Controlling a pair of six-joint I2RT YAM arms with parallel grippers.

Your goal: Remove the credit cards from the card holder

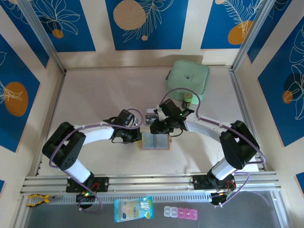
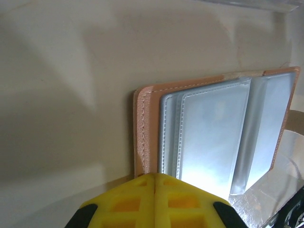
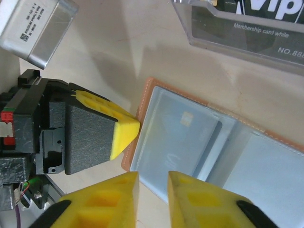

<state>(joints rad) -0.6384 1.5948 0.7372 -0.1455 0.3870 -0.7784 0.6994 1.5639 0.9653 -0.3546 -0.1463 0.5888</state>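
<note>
Now, card holder (image 1: 155, 141) lies open flat on bench (image 1: 95, 99), right under right gripper (image 3: 152, 183), just ahead of left gripper (image 2: 155, 183). Left gripper nearly closed, fingertips pinching holder's stitched edge. Right gripper parted by narrow gap, gripping nothing, above clear pocket. From right wrist view we see pocketed card (image 3: 190, 137) with chip just beyond its fingertips, and dark card (image 3: 266, 14) behind clear plastic rectangle (image 3: 223, 45) past holder. Left wrist view gives us glare-washed sleeves; contents unreadable.
</note>
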